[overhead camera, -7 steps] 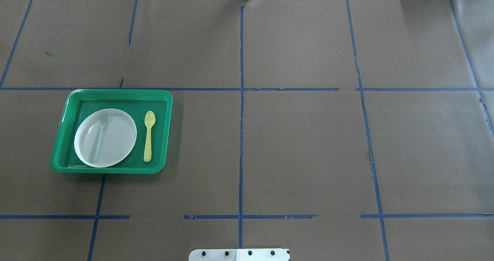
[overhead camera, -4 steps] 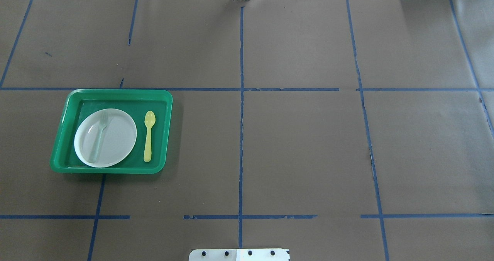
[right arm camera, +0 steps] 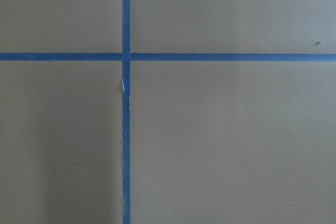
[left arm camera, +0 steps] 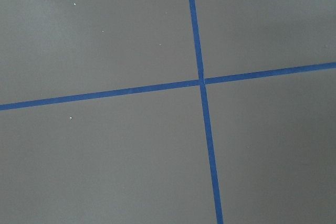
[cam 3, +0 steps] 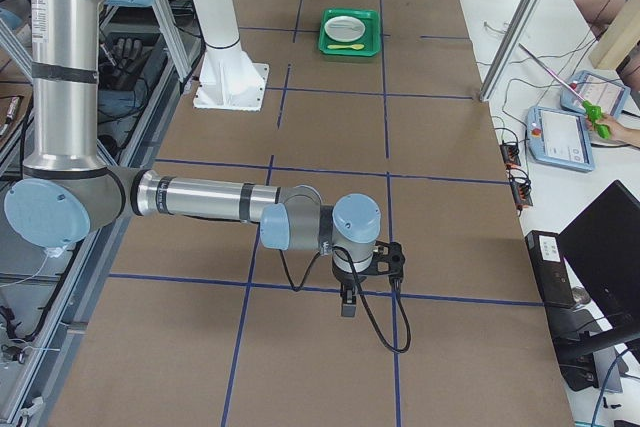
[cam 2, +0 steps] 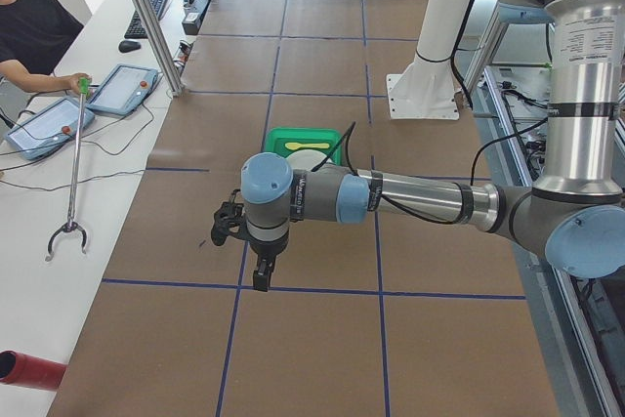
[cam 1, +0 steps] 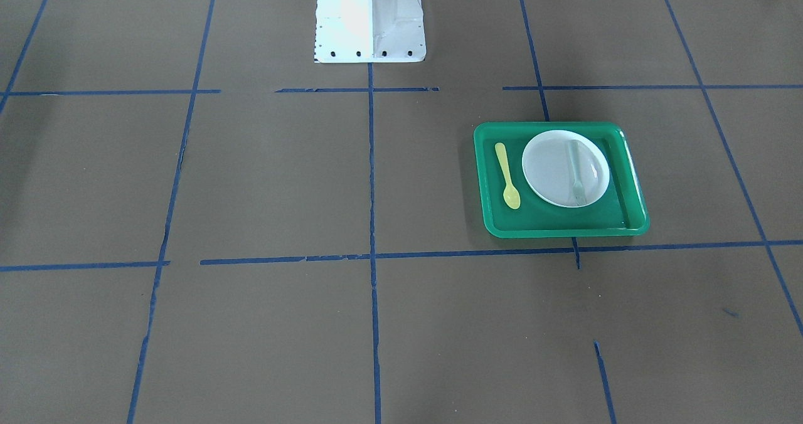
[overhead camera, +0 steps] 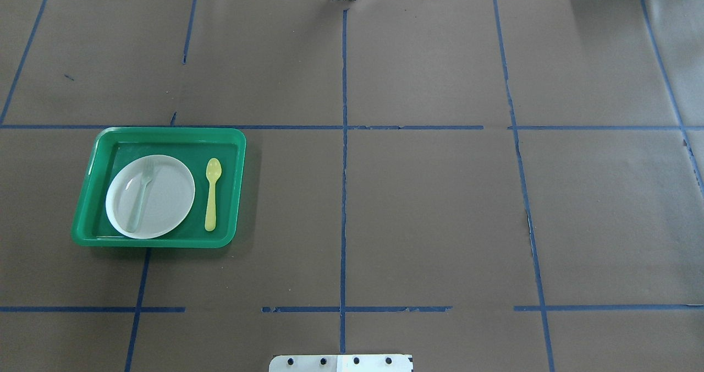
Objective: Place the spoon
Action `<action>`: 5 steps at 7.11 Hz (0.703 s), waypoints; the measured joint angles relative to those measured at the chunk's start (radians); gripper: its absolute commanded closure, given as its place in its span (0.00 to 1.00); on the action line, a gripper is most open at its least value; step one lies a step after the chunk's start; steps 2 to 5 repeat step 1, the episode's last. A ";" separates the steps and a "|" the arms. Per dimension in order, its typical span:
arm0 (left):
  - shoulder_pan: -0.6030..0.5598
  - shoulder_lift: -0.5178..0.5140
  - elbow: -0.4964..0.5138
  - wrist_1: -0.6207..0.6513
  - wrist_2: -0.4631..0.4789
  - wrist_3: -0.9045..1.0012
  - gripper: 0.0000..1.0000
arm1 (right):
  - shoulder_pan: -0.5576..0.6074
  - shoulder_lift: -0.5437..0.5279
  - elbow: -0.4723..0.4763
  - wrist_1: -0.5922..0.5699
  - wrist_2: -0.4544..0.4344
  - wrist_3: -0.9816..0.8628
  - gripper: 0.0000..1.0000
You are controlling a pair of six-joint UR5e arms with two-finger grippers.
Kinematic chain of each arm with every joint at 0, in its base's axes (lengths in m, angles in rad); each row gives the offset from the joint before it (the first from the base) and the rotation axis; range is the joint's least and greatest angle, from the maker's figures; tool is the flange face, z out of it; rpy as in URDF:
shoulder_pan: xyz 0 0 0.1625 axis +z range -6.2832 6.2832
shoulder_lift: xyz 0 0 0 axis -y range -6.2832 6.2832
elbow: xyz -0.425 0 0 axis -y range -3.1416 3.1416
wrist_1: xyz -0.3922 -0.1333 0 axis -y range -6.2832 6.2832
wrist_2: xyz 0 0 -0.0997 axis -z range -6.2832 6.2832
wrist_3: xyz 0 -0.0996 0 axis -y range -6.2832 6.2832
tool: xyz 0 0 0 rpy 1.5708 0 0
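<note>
The small yellow spoon (overhead camera: pixel 211 195) lies flat on the floor of a green tray (overhead camera: pixel 165 132), to the right of a white plate (overhead camera: pixel 168 196), bowl end away from the robot. It also shows in the front-facing view (cam 1: pixel 505 175) and small in the right side view (cam 3: pixel 348 46). My left gripper (cam 2: pixel 258 276) hangs over bare table, well short of the tray, and shows only in the left side view. My right gripper (cam 3: pixel 346 303) hangs over bare table far from the tray, and shows only in the right side view. I cannot tell whether either is open or shut.
A pale grey-green fork (overhead camera: pixel 141 195) lies on the plate's left part. Brown paper with blue tape lines (overhead camera: pixel 344 196) covers the table. The white robot base (cam 1: pixel 369 16) stands midway along the table's near edge. An operator (cam 2: pixel 29 31) with tablets sits beyond the far edge.
</note>
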 measured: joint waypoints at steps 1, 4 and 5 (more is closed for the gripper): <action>0.001 -0.001 -0.003 0.000 0.001 0.002 0.00 | 0.000 0.000 -0.001 0.000 0.000 0.000 0.00; 0.001 -0.001 -0.003 0.000 0.001 0.002 0.00 | 0.000 0.000 -0.001 0.000 0.000 0.000 0.00; 0.001 -0.001 -0.003 0.000 0.001 0.002 0.00 | 0.000 0.000 -0.001 0.000 0.000 0.000 0.00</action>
